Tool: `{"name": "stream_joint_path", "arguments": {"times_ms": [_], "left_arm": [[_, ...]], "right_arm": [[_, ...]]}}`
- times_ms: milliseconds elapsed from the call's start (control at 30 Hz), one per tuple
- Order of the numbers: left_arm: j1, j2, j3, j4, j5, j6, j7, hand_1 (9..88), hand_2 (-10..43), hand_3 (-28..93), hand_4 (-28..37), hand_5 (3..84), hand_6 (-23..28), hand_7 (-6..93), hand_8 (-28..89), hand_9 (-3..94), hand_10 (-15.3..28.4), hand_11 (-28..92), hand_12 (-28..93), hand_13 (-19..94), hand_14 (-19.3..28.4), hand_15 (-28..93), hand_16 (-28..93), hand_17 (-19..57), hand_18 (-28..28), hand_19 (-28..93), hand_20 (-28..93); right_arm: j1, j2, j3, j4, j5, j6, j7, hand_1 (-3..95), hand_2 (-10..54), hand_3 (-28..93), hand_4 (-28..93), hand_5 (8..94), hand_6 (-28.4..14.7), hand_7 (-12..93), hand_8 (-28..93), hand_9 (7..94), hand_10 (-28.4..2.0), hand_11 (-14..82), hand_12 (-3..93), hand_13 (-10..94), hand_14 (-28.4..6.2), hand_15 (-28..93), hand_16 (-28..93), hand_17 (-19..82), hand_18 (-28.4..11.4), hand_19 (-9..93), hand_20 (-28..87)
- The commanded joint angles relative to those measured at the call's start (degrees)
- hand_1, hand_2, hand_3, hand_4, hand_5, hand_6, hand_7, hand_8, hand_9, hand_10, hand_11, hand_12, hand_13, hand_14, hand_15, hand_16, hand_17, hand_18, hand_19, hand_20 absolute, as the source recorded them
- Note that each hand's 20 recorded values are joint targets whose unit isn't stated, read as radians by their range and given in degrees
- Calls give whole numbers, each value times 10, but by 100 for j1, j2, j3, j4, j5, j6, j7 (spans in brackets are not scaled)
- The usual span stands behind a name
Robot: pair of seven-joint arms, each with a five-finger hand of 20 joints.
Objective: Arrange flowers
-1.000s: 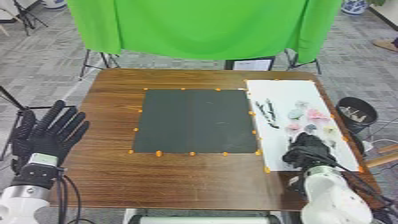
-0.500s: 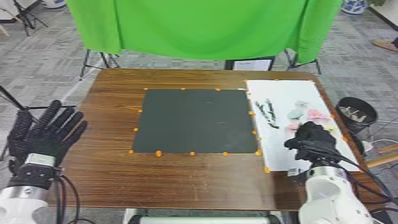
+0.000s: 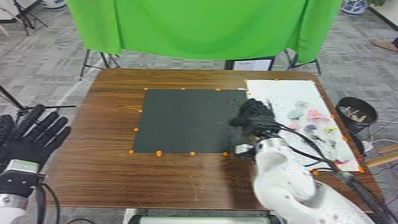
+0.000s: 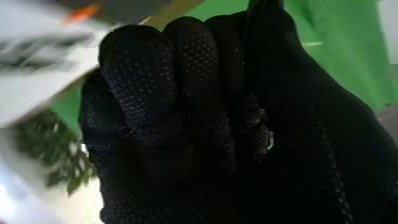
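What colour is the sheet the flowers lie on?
White; the sheet shows best in the head view.

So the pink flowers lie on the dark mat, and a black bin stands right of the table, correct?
Not quite: the head view shows the pink flowers lying on the white sheet. The black bin does stand right of the table.

The head view's edge crops the left robot hand; the wrist view blurs what seem stems.
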Motion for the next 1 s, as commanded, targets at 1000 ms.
{"name": "stream_joint_path", "arguments": {"times_ms": [1000], "left_arm": [[-885,238,824,272,-84,382,-305,288,144,675,-282,367,99,88,-72,312,183,182,114,223,177,321,-64,-50,116,308,25]], "right_arm": [[1258,-2608,-1493,1864,1453,-1207,933,472,-95,841,-5,728,-13,552,145,933,-74,164,544,854,-55,370,568,463,-244,806,349]]}}
